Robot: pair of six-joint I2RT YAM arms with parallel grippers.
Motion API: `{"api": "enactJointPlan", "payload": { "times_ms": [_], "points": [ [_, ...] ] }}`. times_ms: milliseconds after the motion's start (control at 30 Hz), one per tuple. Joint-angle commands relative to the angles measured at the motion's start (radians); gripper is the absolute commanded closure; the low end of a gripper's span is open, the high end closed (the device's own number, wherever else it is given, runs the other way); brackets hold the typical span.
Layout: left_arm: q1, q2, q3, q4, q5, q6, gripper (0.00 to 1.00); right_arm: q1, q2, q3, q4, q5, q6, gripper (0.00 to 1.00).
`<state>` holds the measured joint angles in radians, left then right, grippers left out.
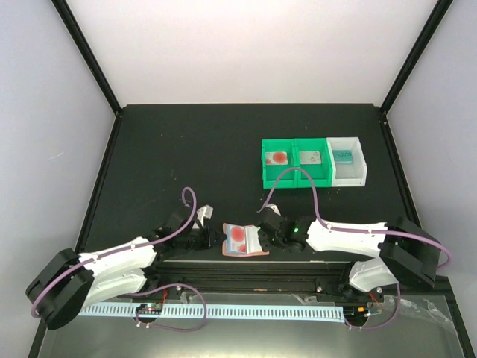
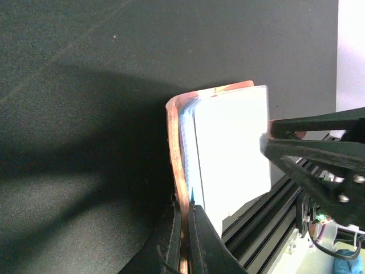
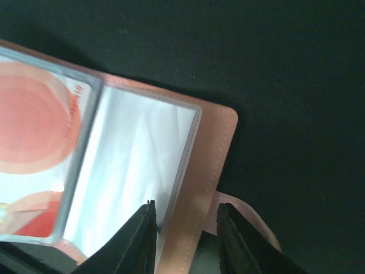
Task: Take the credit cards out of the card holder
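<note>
The salmon-pink card holder (image 1: pixel 244 240) lies open near the table's front edge, between both arms. A whitish credit card with red marks (image 3: pixel 34 131) sits in its clear pocket, beside an empty pale pocket (image 3: pixel 137 165). My left gripper (image 2: pixel 185 228) is shut on the holder's salmon cover (image 2: pixel 177 148), which stands edge-on in the left wrist view. My right gripper (image 3: pixel 185 228) is open, its jaws astride the holder's right edge (image 3: pixel 208 165), with gaps either side. The snap tab (image 3: pixel 251 222) pokes out under the right finger.
Two joined green bins (image 1: pixel 294 179) and a white bin (image 1: pixel 349 175) stand behind the holder at centre right, each with a card inside. The arms' mounting rail (image 1: pixel 253 276) runs just in front of the holder. My right gripper's fingers (image 2: pixel 308 154) reach into the left wrist view.
</note>
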<state>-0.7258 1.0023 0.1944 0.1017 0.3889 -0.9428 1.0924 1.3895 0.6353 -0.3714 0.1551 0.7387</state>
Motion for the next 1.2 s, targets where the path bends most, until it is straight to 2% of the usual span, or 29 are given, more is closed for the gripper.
{"api": "enactJointPlan", "payload": {
  "times_ms": [0, 200, 467, 733, 867, 1033, 1167],
  "points": [
    [0.005, 0.011, 0.05, -0.015, 0.031, 0.031, 0.98, -0.003, -0.072, 0.08, -0.044, -0.01, -0.019, 0.69],
    [0.006, 0.013, 0.073, -0.045, 0.025, 0.034, 0.98, -0.003, -0.138, 0.139, 0.005, -0.116, -0.04, 0.71],
    [0.006, 0.025, 0.059, -0.015, 0.017, 0.007, 0.99, -0.002, -0.072, 0.094, 0.269, -0.356, -0.006, 0.78],
    [0.006, 0.038, 0.045, -0.001, 0.002, -0.001, 0.98, -0.014, 0.061, 0.05, 0.324, -0.265, -0.012, 0.81],
    [0.006, 0.043, 0.03, 0.013, -0.004, -0.011, 0.98, -0.055, 0.103, -0.004, 0.36, -0.277, -0.006, 0.8],
    [0.006, 0.05, -0.002, 0.032, -0.023, -0.014, 0.98, -0.094, 0.094, -0.148, 0.561, -0.294, 0.009, 0.76],
    [0.006, 0.056, 0.001, -0.004, -0.039, -0.003, 0.98, -0.117, 0.131, -0.21, 0.716, -0.387, 0.033, 0.74]
  ]
}}
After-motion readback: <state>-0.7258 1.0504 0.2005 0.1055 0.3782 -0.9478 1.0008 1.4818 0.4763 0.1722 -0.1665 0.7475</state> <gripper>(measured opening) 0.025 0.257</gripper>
